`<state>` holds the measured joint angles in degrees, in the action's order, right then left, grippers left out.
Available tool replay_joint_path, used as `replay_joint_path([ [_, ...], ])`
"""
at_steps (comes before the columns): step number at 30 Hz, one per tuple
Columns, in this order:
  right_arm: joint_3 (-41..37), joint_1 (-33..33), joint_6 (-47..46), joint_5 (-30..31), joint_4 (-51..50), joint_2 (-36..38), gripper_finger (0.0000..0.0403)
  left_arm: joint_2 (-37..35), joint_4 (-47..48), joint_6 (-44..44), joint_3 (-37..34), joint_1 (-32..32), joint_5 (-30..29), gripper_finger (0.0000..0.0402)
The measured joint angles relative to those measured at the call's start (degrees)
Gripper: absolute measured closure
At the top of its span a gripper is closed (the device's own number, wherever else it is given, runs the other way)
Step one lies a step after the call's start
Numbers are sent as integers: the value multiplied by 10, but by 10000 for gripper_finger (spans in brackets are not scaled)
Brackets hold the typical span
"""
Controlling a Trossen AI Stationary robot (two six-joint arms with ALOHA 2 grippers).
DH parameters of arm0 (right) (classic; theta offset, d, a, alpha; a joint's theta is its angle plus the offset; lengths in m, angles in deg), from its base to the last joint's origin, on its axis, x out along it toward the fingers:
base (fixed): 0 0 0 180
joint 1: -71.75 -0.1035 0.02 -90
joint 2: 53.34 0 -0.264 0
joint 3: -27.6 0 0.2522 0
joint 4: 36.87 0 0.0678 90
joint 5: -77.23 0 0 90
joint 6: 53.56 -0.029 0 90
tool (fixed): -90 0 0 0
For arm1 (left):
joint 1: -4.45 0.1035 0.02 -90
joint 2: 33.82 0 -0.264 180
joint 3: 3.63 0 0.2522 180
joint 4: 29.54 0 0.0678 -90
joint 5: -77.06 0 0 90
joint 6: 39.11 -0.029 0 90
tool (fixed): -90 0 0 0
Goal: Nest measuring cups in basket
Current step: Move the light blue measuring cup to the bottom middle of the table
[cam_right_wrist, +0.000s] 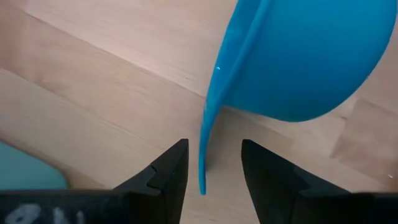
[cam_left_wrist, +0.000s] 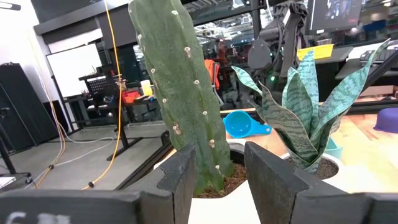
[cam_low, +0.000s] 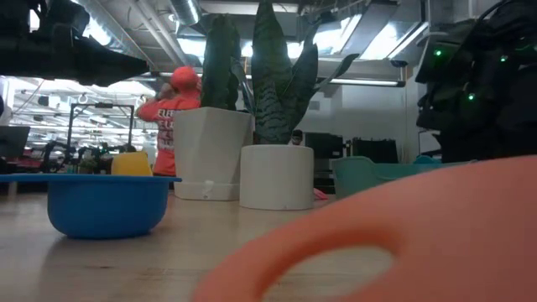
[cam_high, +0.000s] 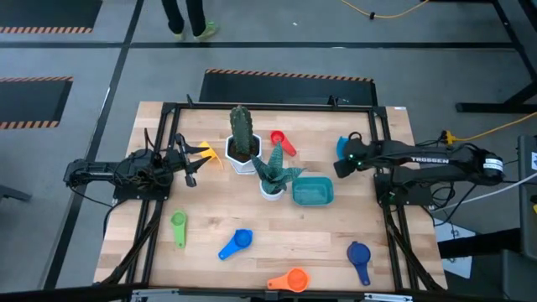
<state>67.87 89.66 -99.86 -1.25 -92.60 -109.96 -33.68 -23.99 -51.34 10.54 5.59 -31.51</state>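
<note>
Teal basket (cam_high: 313, 192) at frame centre is seen empty; light-blue cup (cam_right_wrist: 298, 59) sits unpinched between right pincer's fingers; left pincer (cam_left_wrist: 221, 171) spread, idle

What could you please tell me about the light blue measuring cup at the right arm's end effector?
The light blue plastic measuring cup has a smooth round bowl and a thin flat handle, seen edge-on in the right wrist view. The handle runs down between the fingers of the right end effector; they do not press it yet. From above, the cup sits near the wooden table's right edge, right of the teal basket, mostly hidden under the arm.
</note>
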Motion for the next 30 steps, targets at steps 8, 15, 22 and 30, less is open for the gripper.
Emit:
replay_joint_path([
  [8,0,0,1,0,24,-54,250,0,0,0,0,0,0,270],
  [15,0,0,1,-1,27,-81,288,0,0,0,0,0,0,270],
  [22,0,0,1,-2,30,-88,351,0,0,0,0,0,0,270],
  [30,0,0,3,-2,30,-88,390,0,0,0,0,0,0,270],
])
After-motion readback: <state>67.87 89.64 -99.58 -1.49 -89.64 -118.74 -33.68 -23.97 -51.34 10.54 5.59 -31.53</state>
